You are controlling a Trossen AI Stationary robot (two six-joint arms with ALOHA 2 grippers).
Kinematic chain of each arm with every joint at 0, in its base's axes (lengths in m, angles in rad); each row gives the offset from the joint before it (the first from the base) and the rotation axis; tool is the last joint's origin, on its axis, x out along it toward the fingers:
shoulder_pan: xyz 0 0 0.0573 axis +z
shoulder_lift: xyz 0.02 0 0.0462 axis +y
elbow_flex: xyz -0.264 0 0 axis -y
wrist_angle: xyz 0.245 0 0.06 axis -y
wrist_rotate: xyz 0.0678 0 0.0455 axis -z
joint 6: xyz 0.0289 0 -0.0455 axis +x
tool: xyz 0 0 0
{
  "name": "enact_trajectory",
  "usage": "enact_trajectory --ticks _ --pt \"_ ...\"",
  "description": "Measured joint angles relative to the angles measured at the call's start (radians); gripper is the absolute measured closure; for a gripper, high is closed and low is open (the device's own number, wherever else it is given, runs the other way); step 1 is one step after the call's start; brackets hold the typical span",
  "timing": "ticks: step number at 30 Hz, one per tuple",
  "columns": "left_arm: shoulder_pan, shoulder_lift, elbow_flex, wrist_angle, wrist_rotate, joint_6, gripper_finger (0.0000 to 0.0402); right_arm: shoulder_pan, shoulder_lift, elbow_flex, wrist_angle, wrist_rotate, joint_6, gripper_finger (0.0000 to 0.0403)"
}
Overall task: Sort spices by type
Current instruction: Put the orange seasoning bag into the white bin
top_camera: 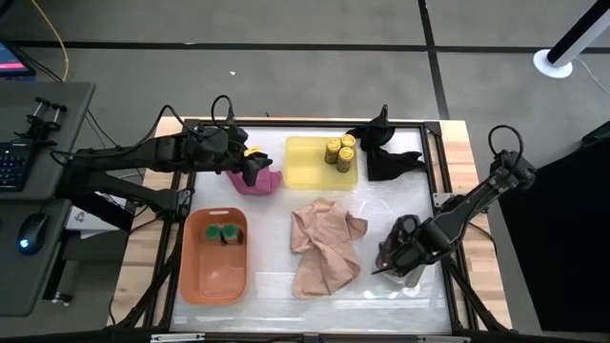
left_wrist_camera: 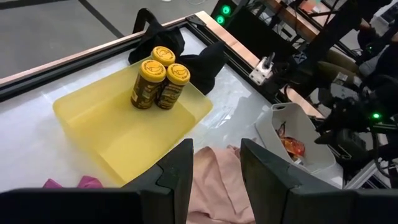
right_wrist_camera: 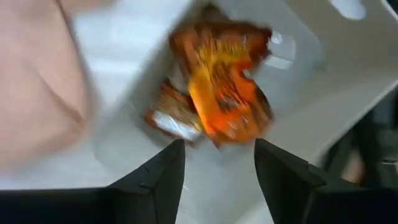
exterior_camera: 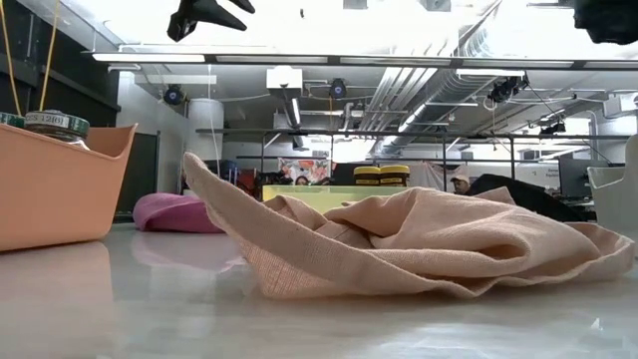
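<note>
The left gripper (top_camera: 250,164) hung above the pink cloth (top_camera: 254,181) at about eleven o'clock on the table (top_camera: 381,205), just beside the yellow tray (top_camera: 307,164). Its fingers (left_wrist_camera: 177,174) stood apart with nothing between them in the left wrist view. Something yellow showed by its tip in the high view, but what it was could not be told.

Three yellow-lidded jars (top_camera: 339,151) stood clustered, touching, at the yellow tray's two o'clock corner; the black cloth (top_camera: 386,151) lay just beyond, toward one o'clock. Two green-lidded jars (top_camera: 224,232) sat side by side at the far end of the orange tray (top_camera: 214,276), at about eight o'clock on the table. The tan cloth (top_camera: 326,246) lay crumpled near the middle, toward six o'clock.

The right gripper (top_camera: 389,263) hovered over the grey tray (left_wrist_camera: 277,124) at about four o'clock. Its fingers (right_wrist_camera: 161,177) were spread and empty. Below them, in the right wrist view, an orange-red packet (right_wrist_camera: 227,93) lay in the grey tray, overlapping a brown packet (right_wrist_camera: 171,115) beside it; both were blurred.
</note>
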Motion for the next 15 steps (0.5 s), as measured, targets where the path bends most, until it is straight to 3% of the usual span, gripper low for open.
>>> enact_trajectory --ticks 5,12,15 --pt "0.000 0.000 0.000 0.001 -0.004 0.000 0.0282 -0.026 -0.001 -0.057 -0.019 -0.158 -0.225 0.0247" --pt "0.000 0.002 0.000 0.003 -0.007 -0.001 0.0282 -0.081 0.000 -0.187 0.098 -0.213 -0.423 0.0382" --pt "0.000 0.002 0.000 0.003 -0.008 -0.016 0.0282 -0.098 0.000 -0.221 0.112 -0.211 -0.485 0.0388"
